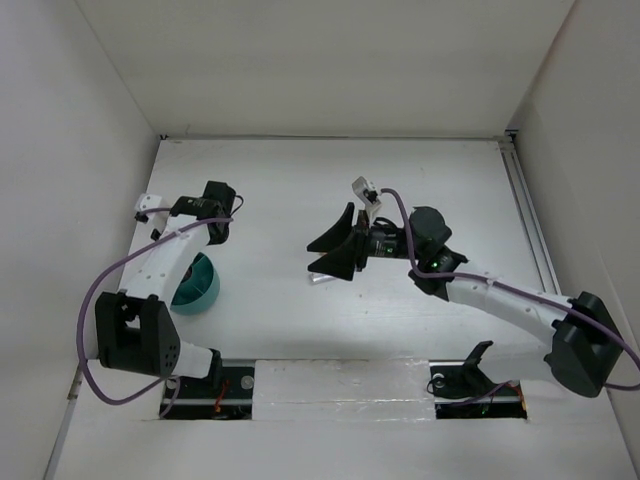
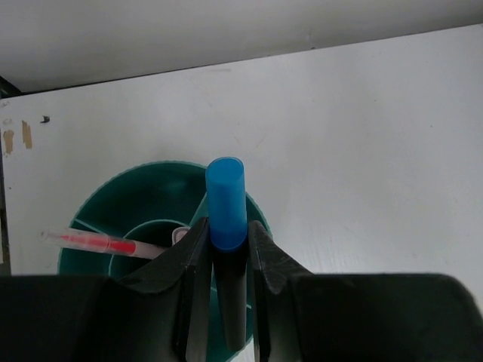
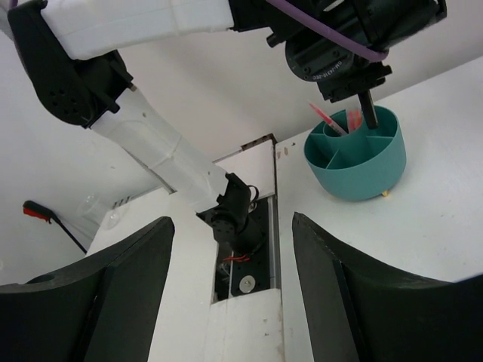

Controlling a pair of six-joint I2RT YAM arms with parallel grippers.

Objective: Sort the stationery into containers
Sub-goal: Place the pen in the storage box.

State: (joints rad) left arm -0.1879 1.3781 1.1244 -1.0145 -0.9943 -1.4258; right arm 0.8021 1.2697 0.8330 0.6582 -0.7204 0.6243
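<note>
Blue-capped pen sits clamped in left gripper above teal cup.

White table, walled on three sides; teal cup stands at 8 o'clock from centre; left arm base at 7, right arm base at 5.

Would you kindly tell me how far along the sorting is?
Done: a red pen sits in the teal cup. In hand: the left end effector grips the blue-capped pen, tip inside the cup, unreleased. Left: releasing it; the right end effector is open, empty, beside a small pale item too small to identify.
</note>
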